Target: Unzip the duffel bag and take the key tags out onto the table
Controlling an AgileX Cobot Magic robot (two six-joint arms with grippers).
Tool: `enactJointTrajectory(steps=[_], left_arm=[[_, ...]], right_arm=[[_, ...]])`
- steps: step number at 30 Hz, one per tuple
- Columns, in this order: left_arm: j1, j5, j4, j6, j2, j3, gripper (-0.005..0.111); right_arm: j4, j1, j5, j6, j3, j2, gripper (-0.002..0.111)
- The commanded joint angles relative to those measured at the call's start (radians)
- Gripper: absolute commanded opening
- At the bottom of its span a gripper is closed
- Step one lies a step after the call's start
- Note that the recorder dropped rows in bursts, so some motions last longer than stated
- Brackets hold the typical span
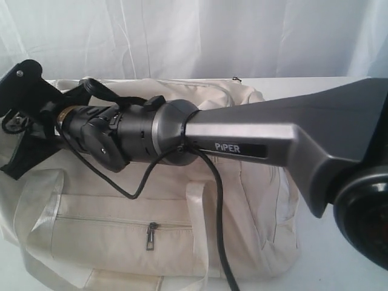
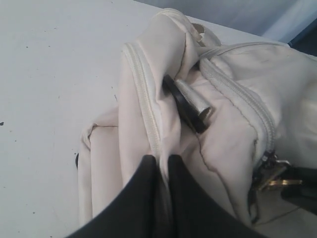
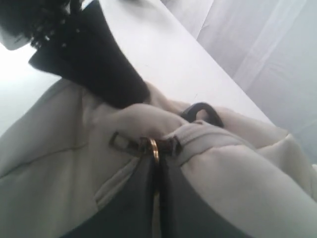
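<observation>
Pinching duffel bag [image 2: 233, 64] edge, table [image 2: 49, 99] beside.

A white curtain [image 1: 194, 36] hangs in soft vertical folds behind the scene. In front of it lies a wide, plain white counter [image 2: 49, 74]. The light is even and a little bluish.

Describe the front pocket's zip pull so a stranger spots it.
Find the cream duffel bag on the white table. Its front pocket zip runs between the handle straps; the pull is the small grey tab hanging from it, the only metal on that panel.
</observation>
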Motion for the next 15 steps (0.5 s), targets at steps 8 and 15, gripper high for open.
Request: enactJointTrajectory(steps=[8, 15], left_arm=[[0.013, 0.017, -0.021, 0.017, -0.018, -0.002, 0.031], [0.013, 0.017, -0.030, 0.013, -0.019, -0.002, 0.055]], right_arm=[[0.000, -0.068, 0.064, -0.074, -0.074, -0.044, 0.000], [0.000, -0.109, 0.073, -0.074, -0.092, -0.046, 0.000]])
